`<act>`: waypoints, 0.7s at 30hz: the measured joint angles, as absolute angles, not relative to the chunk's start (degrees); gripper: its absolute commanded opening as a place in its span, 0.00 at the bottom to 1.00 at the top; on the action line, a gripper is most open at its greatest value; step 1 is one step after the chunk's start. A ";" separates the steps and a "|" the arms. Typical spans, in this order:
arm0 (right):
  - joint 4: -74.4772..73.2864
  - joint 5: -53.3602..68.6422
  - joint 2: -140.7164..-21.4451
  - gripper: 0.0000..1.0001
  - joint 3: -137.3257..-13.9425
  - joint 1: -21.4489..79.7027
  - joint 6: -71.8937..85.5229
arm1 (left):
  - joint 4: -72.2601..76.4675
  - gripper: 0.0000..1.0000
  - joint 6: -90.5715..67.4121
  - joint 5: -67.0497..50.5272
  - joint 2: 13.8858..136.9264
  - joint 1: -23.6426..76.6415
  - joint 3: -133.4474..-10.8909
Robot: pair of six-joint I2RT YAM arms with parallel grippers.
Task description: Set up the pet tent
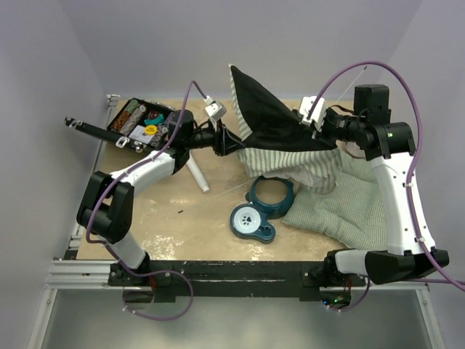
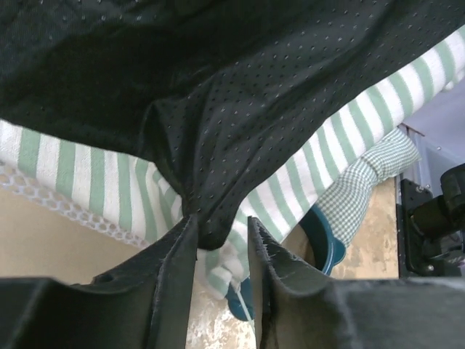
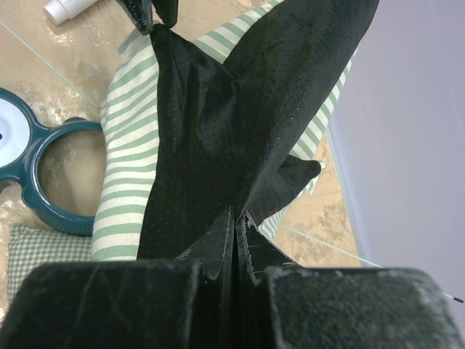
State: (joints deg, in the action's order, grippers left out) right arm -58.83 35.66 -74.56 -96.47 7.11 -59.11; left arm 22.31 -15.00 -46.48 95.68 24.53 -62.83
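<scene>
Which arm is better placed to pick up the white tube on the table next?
Left, likely. The tube lies close to the left hand, while the right hand sits across the tent. Only the right hand pinches the tent, so the left has nothing to release first.

i can read no words or numbers anywhere. the one sign i see is a dark paw print on the white bowl in the teal stand. a yellow sticker in the black tray is too small to read.
</scene>
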 measured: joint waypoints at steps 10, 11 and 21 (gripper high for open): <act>-58.70 35.68 -74.61 0.00 -96.33 7.11 -58.00 | 23.55 0.56 -14.81 -47.46 96.01 24.56 -62.87; -58.67 35.70 -74.61 0.00 -96.27 7.11 -57.98 | 23.18 0.57 -14.44 -47.20 96.01 24.56 -62.85; -58.48 35.77 -74.61 0.00 -95.81 7.11 -57.65 | 20.80 0.16 -12.82 -46.17 99.53 24.56 -62.92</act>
State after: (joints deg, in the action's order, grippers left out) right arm -58.48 35.77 -74.61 -95.81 7.11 -57.65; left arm 20.80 -12.82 -46.17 99.53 24.56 -62.92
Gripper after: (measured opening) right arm 0.007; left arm 0.341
